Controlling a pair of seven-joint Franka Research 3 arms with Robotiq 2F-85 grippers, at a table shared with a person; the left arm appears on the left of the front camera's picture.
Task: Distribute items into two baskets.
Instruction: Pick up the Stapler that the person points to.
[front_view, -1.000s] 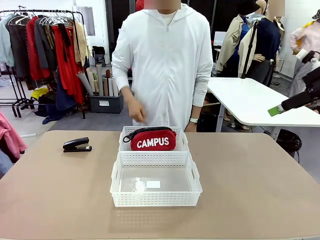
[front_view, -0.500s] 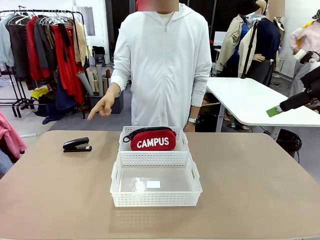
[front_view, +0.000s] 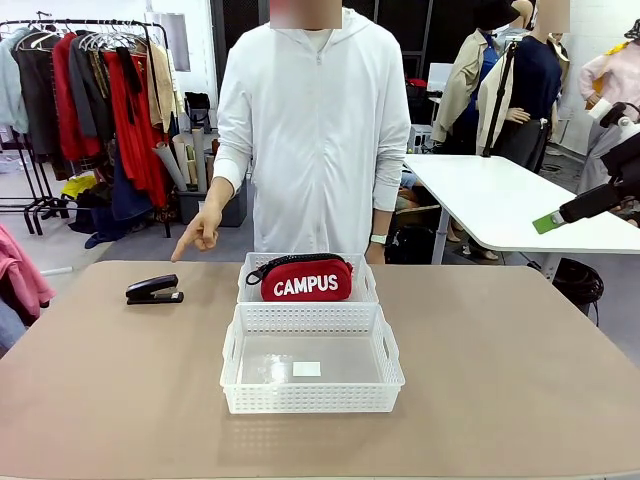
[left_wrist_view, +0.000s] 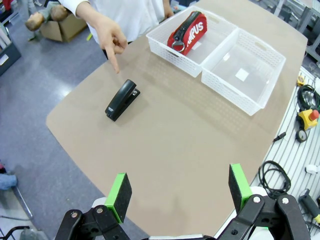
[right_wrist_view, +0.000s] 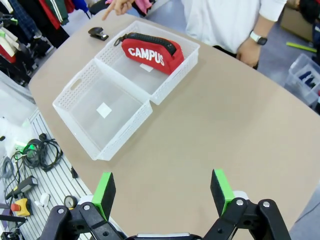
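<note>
Gaping empty, left claw (left_wrist_view: 178, 186) overlooks stapler (left_wrist_view: 122, 99) and pointing hand (left_wrist_view: 111, 37); right claw (right_wrist_view: 162, 190) gapes too.

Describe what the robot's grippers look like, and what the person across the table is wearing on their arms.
The left gripper and right gripper look alike: black jointed fingers with silver bolts, each tipped with a bright green rectangular pad. The person wears a white zip-up hooded jacket with long sleeves and a light-banded wristwatch.
</note>
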